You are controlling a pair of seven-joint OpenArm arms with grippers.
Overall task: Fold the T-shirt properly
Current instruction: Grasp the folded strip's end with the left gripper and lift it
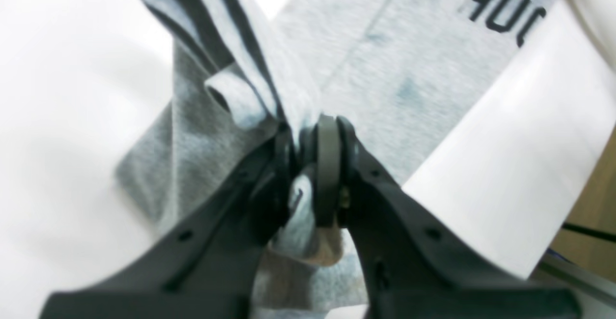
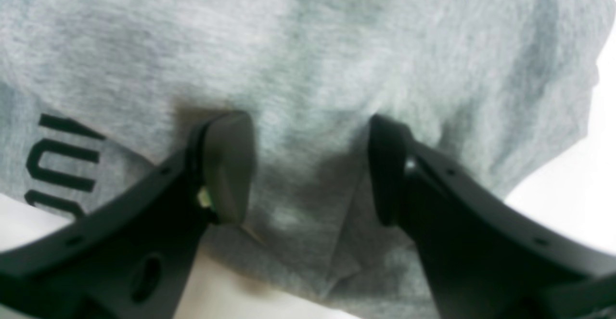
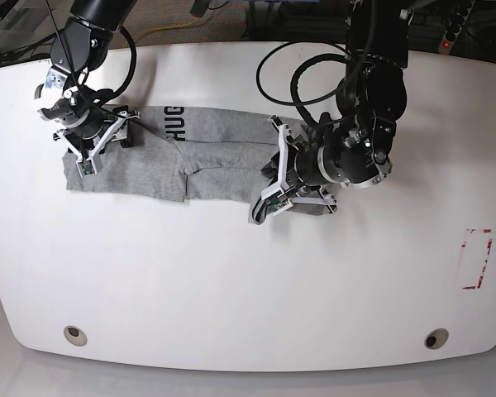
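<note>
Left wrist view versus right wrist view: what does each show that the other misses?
Only the left wrist view shows the left gripper, jaws shut on a bunched fold of the T-shirt, plus the bare white table beside it. Only the right wrist view shows the right gripper, jaws open, tips above the flat cloth. Both show grey fabric and dark lettering.

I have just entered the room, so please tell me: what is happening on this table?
Two robot arms are folding a grey T-shirt on a white table. The left gripper is shut on a bunched edge of the cloth. The right gripper is open, its fingers above the other end. The shirt lies as a long strip.
</note>
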